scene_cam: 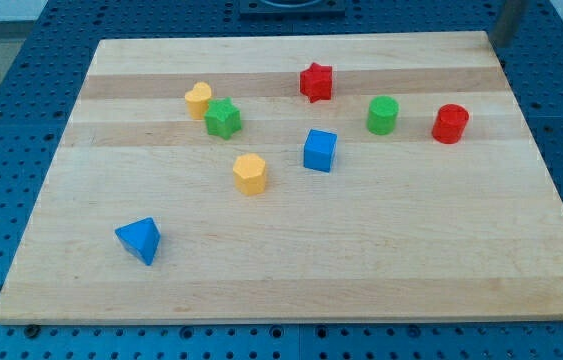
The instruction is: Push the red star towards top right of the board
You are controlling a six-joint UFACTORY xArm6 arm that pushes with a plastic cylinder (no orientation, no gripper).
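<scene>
The red star (315, 82) lies on the wooden board (291, 270), above its middle, near the view's top. My rod comes in at the view's top right corner. My tip (495, 42) is blurred and sits at the board's top right corner, far to the right of the red star. It touches no block.
A green cylinder (382, 115) and a red cylinder (450, 124) lie right of the star. A blue cube (319, 150) lies below it. A yellow block (198, 99), a green star (223, 118) and a yellow hexagon (250, 173) lie to the left. A blue triangle (140, 240) is at bottom left.
</scene>
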